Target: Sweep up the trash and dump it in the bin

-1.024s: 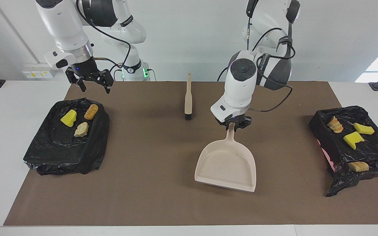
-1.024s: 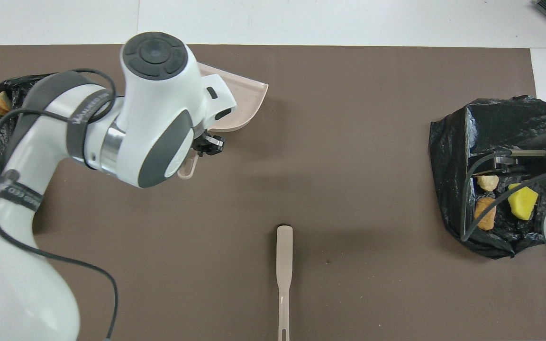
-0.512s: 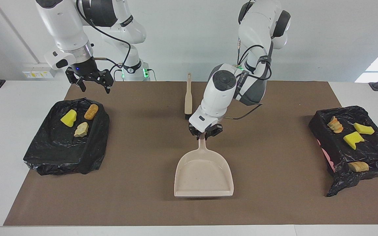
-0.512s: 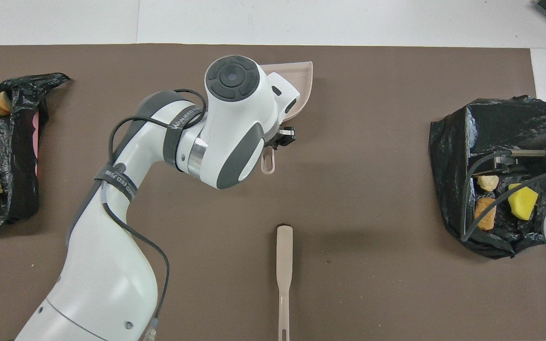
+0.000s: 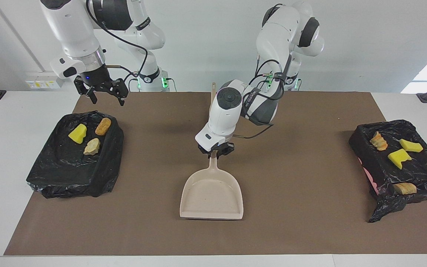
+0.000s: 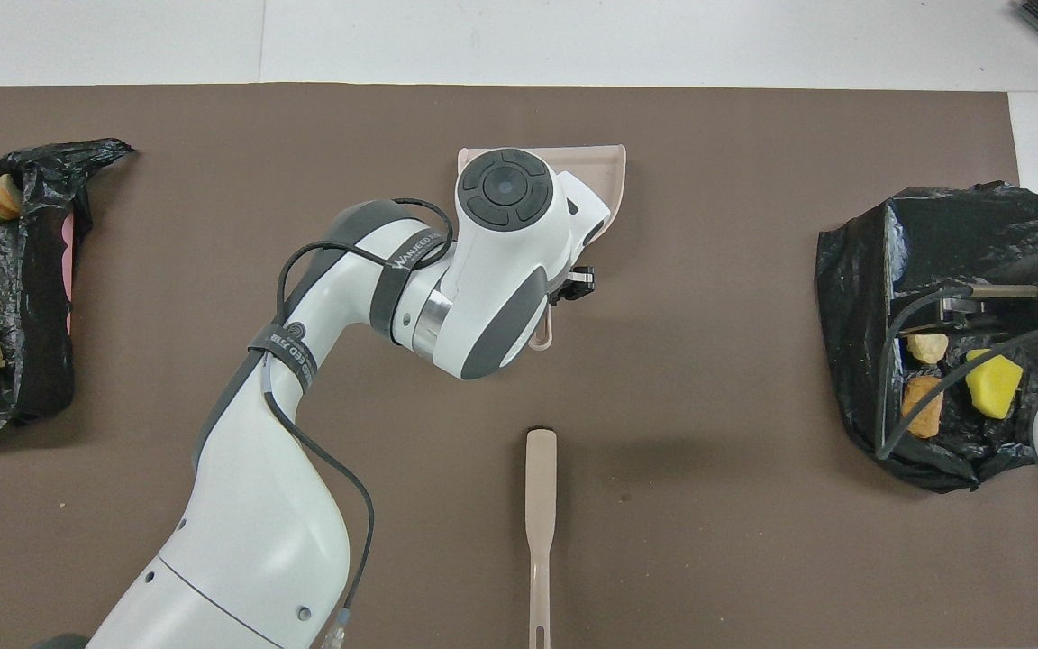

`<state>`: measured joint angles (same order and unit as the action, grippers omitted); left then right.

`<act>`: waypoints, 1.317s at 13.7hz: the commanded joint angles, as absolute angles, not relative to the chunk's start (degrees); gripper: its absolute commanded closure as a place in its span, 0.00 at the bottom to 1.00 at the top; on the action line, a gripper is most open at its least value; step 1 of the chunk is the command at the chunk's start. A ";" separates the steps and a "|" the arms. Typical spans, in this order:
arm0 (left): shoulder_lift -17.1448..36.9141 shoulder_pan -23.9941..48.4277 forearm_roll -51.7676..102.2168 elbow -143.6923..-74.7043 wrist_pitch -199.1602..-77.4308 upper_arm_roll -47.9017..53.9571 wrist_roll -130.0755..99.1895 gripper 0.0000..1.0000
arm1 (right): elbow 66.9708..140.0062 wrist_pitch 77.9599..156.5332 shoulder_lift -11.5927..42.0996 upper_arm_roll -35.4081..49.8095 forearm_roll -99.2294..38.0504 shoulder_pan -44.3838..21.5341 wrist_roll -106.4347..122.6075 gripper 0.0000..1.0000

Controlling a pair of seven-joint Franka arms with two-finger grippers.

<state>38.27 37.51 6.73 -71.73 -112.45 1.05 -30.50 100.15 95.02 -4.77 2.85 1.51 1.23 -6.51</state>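
The empty beige dustpan (image 5: 211,196) hangs low over the middle of the brown mat, its mouth pointing away from the robots. My left gripper (image 5: 216,151) is shut on its handle; in the overhead view the arm covers most of the pan (image 6: 607,171). The trash lies in two bag-lined bins. In the bin (image 5: 61,174) at the right arm's end lie a yellow chunk (image 5: 78,133), an orange-brown lump (image 5: 103,126) and a tan lump (image 5: 92,146). The bin (image 5: 421,174) at the left arm's end holds several scraps, among them a yellow chunk (image 5: 399,157). My right gripper (image 5: 102,92) waits open above the first bin's near edge.
A beige brush (image 6: 540,487) lies on the mat between the dustpan and the robots, handle toward them. The brown mat (image 5: 154,222) covers most of the white table. The bins sit at the mat's two ends.
My left arm has carried the dustpan from nearer the left arm's end toward the mat's middle, turning its mouth squarely away from the robots. The right arm has stayed still.
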 commanded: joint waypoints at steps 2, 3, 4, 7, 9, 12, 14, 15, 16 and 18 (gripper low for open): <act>37.62 38.41 6.68 -73.48 -112.24 -0.26 -31.02 1.00 | 100.37 95.71 -5.01 2.72 0.53 1.58 -5.62 0.00; 37.53 38.41 6.68 -73.74 -112.06 -0.35 -31.03 0.93 | 100.37 95.71 -4.92 2.72 0.44 1.58 -5.62 0.00; 37.36 38.32 6.59 -74.26 -111.71 -0.44 -31.03 0.85 | 100.37 95.71 -4.92 2.72 0.53 1.58 -5.62 0.00; 36.74 38.41 5.20 -74.44 -110.22 -1.49 -31.11 0.50 | 100.37 95.71 -5.01 2.72 0.53 1.58 -5.62 0.00; 33.95 37.97 3.78 -76.80 -109.25 -1.76 -30.94 0.29 | 100.37 95.71 -4.92 2.72 0.53 1.58 -5.62 0.00; 23.95 37.01 3.78 -86.27 -109.25 -2.98 -30.24 0.00 | 100.37 95.71 -4.92 2.72 0.53 1.58 -5.62 0.00; 17.17 34.64 3.69 -92.26 -109.07 -3.43 -29.01 0.00 | 100.37 95.71 -4.92 2.72 0.53 1.58 -5.62 0.00; 14.01 33.15 3.60 -94.63 -108.72 -3.51 -27.18 0.00 | 100.37 95.71 -4.92 2.72 0.53 1.58 -5.62 0.00; 10.41 31.22 3.69 -96.92 -108.29 -3.52 -23.85 0.00 | 100.37 95.71 -4.92 2.72 0.53 1.58 -5.62 0.00; 4.68 27.09 3.69 -99.57 -105.05 -3.52 -16.30 0.00 | 100.37 95.71 -5.01 2.72 0.53 1.58 -5.62 0.00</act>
